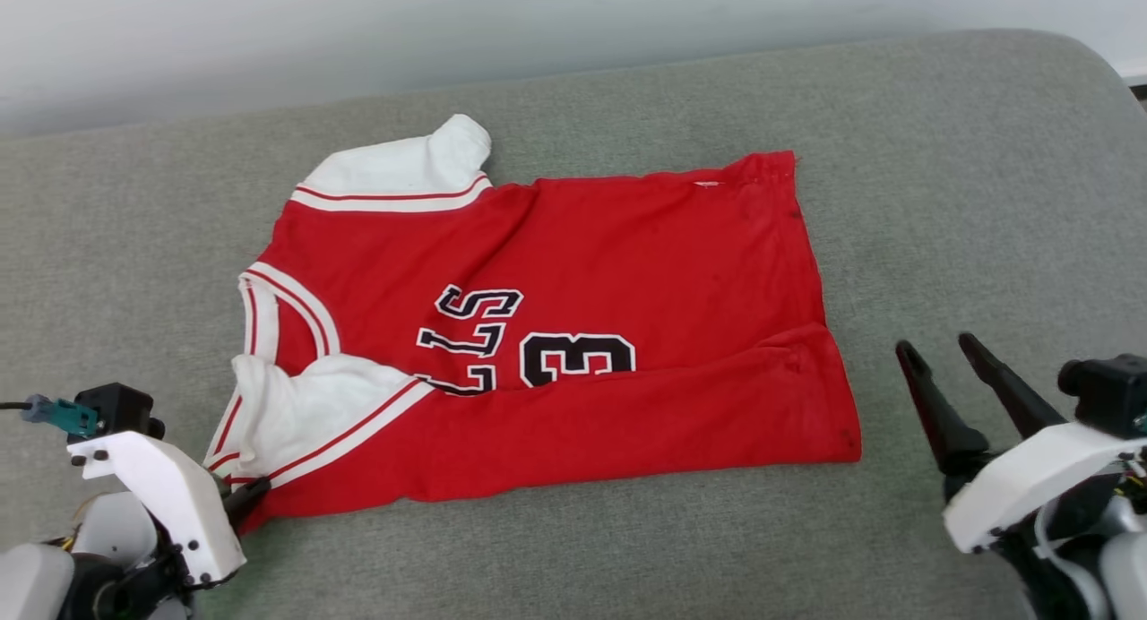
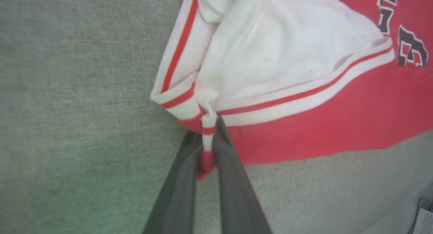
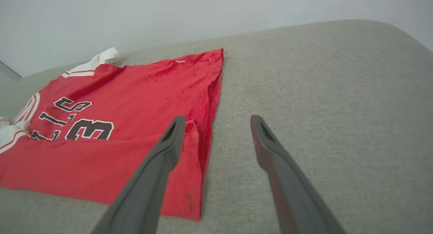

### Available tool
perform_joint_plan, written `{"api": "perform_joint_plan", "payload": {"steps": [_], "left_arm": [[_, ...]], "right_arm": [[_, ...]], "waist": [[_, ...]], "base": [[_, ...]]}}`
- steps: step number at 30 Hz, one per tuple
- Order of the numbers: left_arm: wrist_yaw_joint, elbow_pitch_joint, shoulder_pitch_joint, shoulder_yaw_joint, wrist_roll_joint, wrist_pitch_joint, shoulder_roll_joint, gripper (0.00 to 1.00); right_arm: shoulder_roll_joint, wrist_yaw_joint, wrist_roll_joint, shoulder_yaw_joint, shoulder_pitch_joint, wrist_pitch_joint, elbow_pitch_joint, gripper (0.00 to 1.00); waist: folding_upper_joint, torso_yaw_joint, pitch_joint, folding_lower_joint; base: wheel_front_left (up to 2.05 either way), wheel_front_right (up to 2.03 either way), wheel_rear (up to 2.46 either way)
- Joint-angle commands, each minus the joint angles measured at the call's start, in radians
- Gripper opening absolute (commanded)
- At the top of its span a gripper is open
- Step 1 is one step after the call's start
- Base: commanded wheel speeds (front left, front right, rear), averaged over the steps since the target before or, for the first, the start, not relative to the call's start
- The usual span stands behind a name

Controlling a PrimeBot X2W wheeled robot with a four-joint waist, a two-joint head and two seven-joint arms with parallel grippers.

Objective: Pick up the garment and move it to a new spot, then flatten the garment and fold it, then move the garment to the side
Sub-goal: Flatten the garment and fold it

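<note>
Red cloth covers the middle of the grey cushion (image 1: 968,154). The garment (image 1: 627,262) lies spread out there, mostly flat, with its neck end towards the robot's left and its hem towards the robot's right. Its near long edge is folded up over itself, and that fold cuts across the lower part of the black, white-outlined lettering (image 1: 529,351). A numeral 3 can be read beside a few sideways letters.

At the garment's far neck-end corner a white sleeve (image 1: 403,167) edged in red stripes sticks out with its cuff curled. A second white sleeve section (image 1: 314,405) lies bunched on top of the garment near its near neck-end corner. A small pale label (image 1: 706,184) sits by the garment's far hem corner.

The left gripper (image 2: 206,129) is at the garment's near neck-end corner. Its two dark fingers are pressed together on a narrow tab of the striped white-and-red trim, and the strip shows pinched between them in the left wrist view.

The right gripper (image 1: 936,344) stands just past the garment's hem end, level with its near hem corner and apart from the cloth. Its fingers are spread wide with nothing between them, and the tips point away from the robot.
</note>
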Motion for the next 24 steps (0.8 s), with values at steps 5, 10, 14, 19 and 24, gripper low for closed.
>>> {"api": "perform_joint_plan", "payload": {"steps": [5,10,14,19,24], "left_arm": [[-0.009,-0.020,-0.008,-0.006,0.041,-0.077,-0.020,0.00],[-0.002,-0.095,-0.021,-0.017,0.078,-0.115,-0.026,0.00],[0.006,-0.154,-0.039,-0.036,0.104,-0.125,-0.034,0.00],[0.010,-0.195,-0.056,-0.061,0.125,-0.131,-0.047,0.00],[0.007,-0.198,-0.053,-0.073,0.130,-0.140,-0.061,0.00]], "right_arm": [[-0.087,-0.001,0.101,-0.022,-0.019,0.246,0.039,1.00],[-0.137,-0.001,0.184,-0.022,-0.037,0.500,0.069,1.00],[-0.125,-0.001,0.208,-0.007,-0.069,0.618,0.085,1.00],[-0.088,-0.001,0.208,0.005,-0.118,0.703,0.139,1.00],[-0.060,-0.001,0.230,0.035,-0.121,0.740,0.190,0.00]], "waist": [[0.0000,0.049,-0.031,0.0002],[0.0000,0.096,-0.026,0.0002],[0.0000,0.129,-0.002,0.0002],[0.0000,0.159,0.025,0.0002],[0.0000,0.175,0.029,0.0002]], "base": [[0.00,0.00,0.00],[0.00,0.00,0.00],[0.00,0.00,0.00],[0.00,0.00,0.00],[0.00,0.00,0.00]]}}
